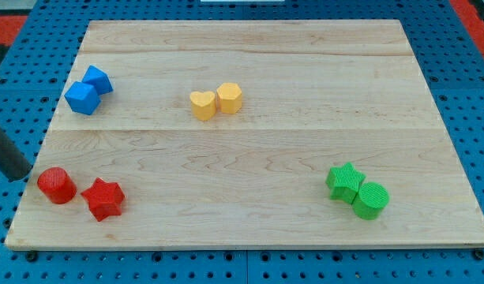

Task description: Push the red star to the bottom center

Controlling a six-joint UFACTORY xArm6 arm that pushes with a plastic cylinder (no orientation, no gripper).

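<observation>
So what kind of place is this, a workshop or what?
Probably a robotics lab bench: a wooden board sits on blue perforated panel, with coloured blocks like the red star laid out for pushing, and my tip at the board's left edge.

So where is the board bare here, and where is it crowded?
Bare: the bottom middle, between the red star and green star, and the top right beyond the yellow pair. Crowded: the left edge, with blue blocks, red cylinder and my tip.
</observation>
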